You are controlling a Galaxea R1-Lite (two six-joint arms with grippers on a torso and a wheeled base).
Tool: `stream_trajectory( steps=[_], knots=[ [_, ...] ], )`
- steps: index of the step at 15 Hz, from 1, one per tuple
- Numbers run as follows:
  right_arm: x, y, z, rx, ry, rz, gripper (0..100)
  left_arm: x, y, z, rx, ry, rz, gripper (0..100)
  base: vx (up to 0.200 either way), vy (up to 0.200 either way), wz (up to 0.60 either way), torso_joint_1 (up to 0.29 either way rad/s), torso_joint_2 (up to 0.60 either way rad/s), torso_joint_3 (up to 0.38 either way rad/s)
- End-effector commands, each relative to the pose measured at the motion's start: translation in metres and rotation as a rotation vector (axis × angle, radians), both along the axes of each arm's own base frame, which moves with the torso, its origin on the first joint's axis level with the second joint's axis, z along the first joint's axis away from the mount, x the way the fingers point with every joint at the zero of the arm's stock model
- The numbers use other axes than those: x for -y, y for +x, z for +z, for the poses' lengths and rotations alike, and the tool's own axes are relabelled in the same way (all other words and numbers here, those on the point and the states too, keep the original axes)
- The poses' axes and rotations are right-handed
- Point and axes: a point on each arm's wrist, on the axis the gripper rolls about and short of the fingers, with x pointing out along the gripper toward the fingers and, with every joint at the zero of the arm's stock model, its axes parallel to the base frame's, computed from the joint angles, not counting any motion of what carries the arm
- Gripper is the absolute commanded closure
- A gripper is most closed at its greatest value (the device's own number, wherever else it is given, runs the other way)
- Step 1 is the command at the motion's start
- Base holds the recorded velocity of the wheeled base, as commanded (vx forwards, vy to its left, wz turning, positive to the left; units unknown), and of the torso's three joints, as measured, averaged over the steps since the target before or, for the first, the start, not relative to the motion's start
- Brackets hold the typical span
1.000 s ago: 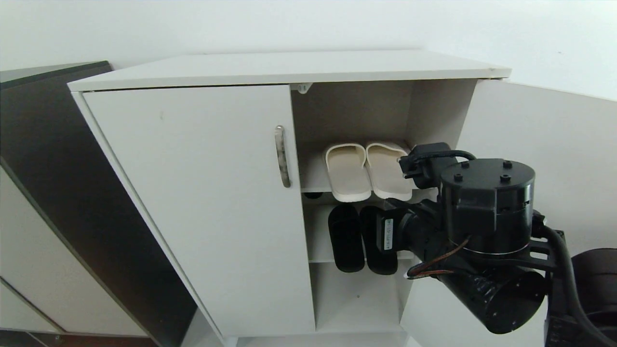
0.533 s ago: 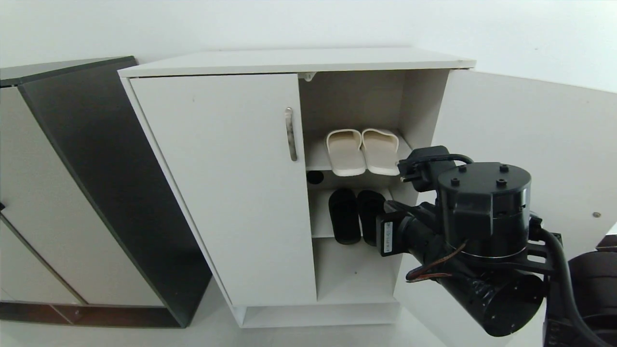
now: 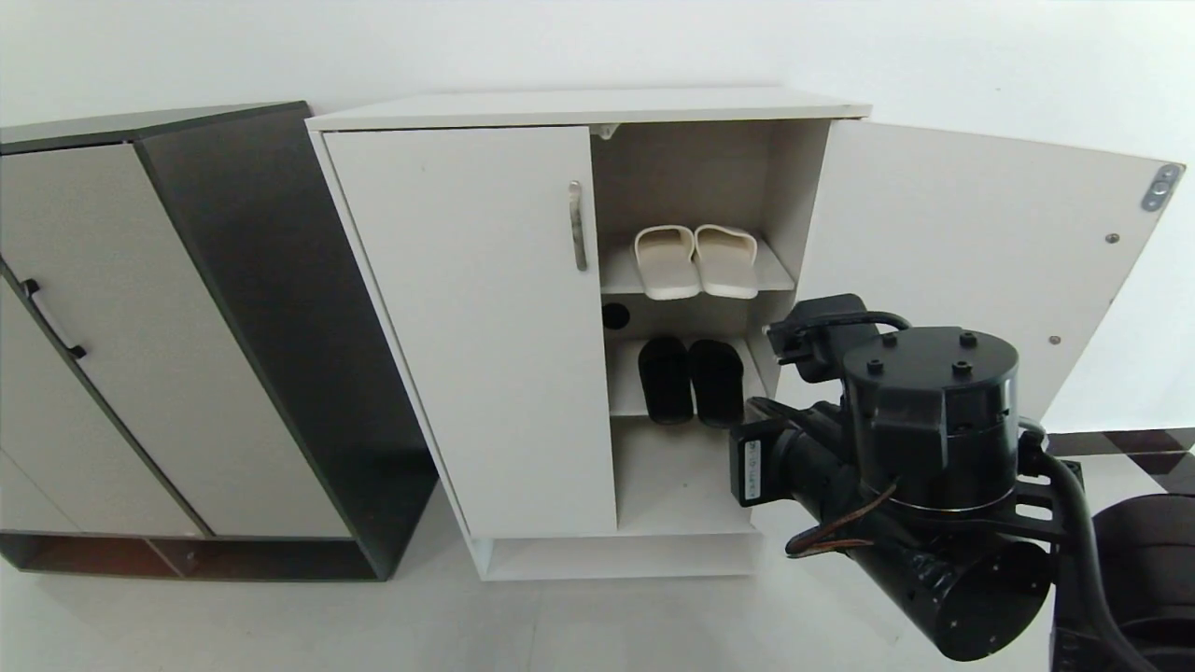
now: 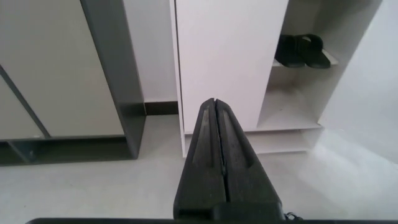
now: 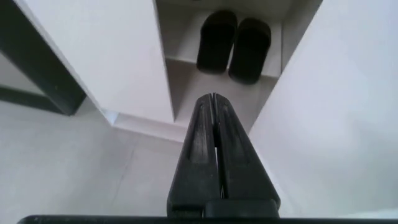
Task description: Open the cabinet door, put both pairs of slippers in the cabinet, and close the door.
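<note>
The white cabinet (image 3: 588, 107) stands with its left door (image 3: 485, 327) closed and its right door (image 3: 952, 252) swung wide open. A cream pair of slippers (image 3: 695, 261) lies on the upper shelf. A black pair of slippers (image 3: 691, 378) lies on the shelf below it, also seen as black slippers (image 5: 233, 46) and black slippers (image 4: 305, 50). My right gripper (image 5: 213, 98) is shut and empty, held in front of the open compartment, short of the shelves. My left gripper (image 4: 214, 101) is shut and empty, low before the closed door.
A dark grey cabinet (image 3: 233, 327) with a pale door and black handle (image 3: 51, 322) stands to the left of the white one. The open door juts out to the right beside my right arm (image 3: 915, 448). Pale floor (image 3: 373, 625) lies in front.
The head camera has drawn back from the cabinet, so more of it, the whole open door and the floor show. Both slipper pairs stay on their shelves.
</note>
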Motion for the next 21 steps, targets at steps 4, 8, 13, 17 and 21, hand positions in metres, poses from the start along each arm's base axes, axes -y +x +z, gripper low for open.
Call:
stream_trajectory(
  steps=[4,8,13,17,21],
  knots=[
    [0.0002,0.0003,-0.0034,-0.006,-0.014,0.001,100,0.0,0.0001,0.0001,-0.001,0.002,0.003,100,0.0,0.0,0.0,0.0,0.0,0.0],
    [0.0002,0.0003,-0.0034,-0.006,-0.014,0.001,100,-0.0001,0.0001,0.0001,-0.001,0.002,0.001,100,0.0,0.0,0.0,0.0,0.0,0.0],
    [0.0002,0.0008,-0.0039,-0.007,-0.015,0.001,100,-0.0001,0.0001,0.0001,-0.001,0.0,0.003,100,0.0,0.0,0.0,0.0,0.0,0.0],
    [-0.0002,0.0004,-0.0041,-0.01,-0.015,0.012,100,-0.0001,0.0001,0.0001,-0.001,0.0,0.003,100,0.0,0.0,0.0,0.0,0.0,0.0],
    [-0.001,0.0009,-0.0055,-0.013,-0.019,0.015,100,-0.0001,0.0001,0.0001,-0.001,0.0,0.001,100,0.0,0.0,0.0,0.003,-0.13,-0.146]
  ],
)
